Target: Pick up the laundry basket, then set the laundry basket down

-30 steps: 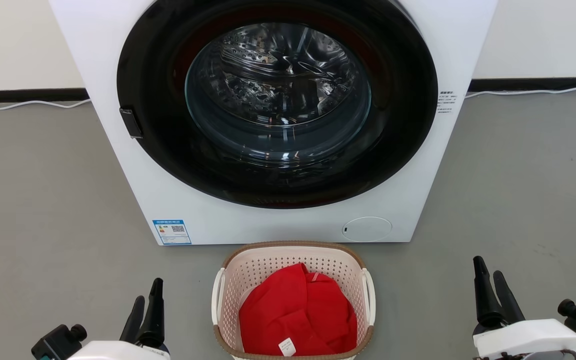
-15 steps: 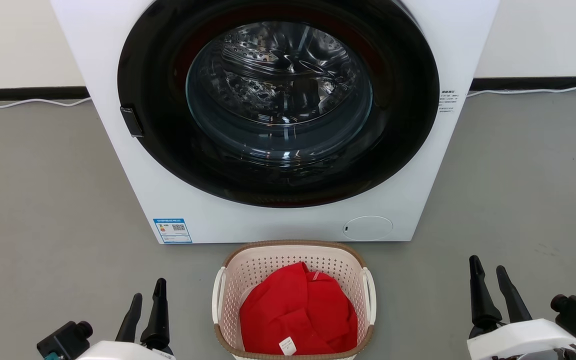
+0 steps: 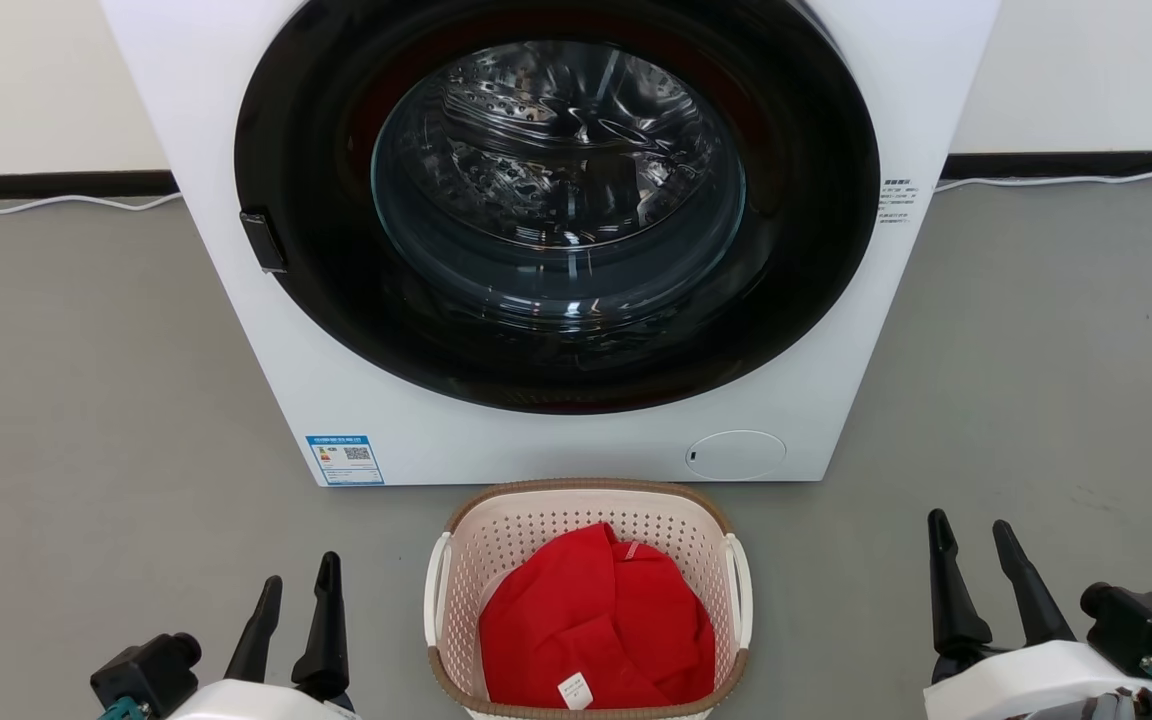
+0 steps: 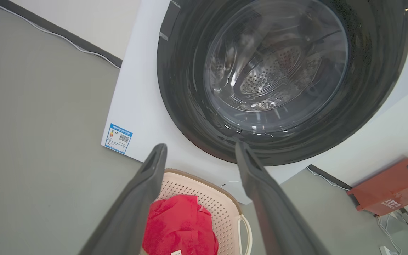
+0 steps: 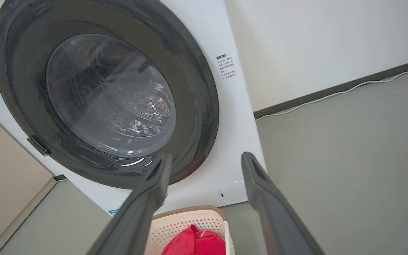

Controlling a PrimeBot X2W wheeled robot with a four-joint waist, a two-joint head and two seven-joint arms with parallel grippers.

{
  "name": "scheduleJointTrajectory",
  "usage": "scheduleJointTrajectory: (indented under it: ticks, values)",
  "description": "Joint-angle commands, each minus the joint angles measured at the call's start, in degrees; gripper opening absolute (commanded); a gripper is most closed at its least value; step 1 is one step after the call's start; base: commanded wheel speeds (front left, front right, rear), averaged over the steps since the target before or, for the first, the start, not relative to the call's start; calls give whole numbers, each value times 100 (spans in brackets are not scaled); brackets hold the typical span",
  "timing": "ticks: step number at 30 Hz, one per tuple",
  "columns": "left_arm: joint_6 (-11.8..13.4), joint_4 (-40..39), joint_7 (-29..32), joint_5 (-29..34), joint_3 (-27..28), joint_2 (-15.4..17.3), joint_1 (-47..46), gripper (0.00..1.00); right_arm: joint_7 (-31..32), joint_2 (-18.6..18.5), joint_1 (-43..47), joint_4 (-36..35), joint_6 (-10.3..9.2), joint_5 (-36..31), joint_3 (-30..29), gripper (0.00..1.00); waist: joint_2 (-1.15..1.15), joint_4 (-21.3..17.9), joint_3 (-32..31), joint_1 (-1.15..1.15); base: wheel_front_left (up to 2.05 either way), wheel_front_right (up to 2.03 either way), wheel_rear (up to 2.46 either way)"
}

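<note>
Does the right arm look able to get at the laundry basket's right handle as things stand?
Probably yes. The right gripper, jaws open, sits beside the laundry basket, with only floor between it and the white handle.

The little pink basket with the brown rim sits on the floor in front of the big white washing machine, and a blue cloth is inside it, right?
Almost. The crumpled cloth is red, not blue; the head view shows it. It does lie in the pale pink perforated plastic basket with the brown rim, on the grey floor before the white washing machine.
</note>
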Motion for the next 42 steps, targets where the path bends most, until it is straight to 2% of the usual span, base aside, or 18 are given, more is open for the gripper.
scheduleJointTrajectory:
  ticks: [1, 31, 42]
  values:
    - [48, -185, -88, 165, 106, 62, -91, 100, -103, -73, -77, -188, 32, -203, 98, 100, 0, -1, -2, 0, 0, 0, 0]
    - [152, -299, -610, 2071, 88, 93, -26, 100, -621, -98, -95, -124, 43, -2547, 67, 100, 0, -17, 9, 0, 0, 0, 0]
    - [122, -264, -610, 2073, 132, 93, -46, 100, -621, -97, -105, -107, 43, -2472, 45, 100, 0, -24, 42, 0, 0, 0, 0]
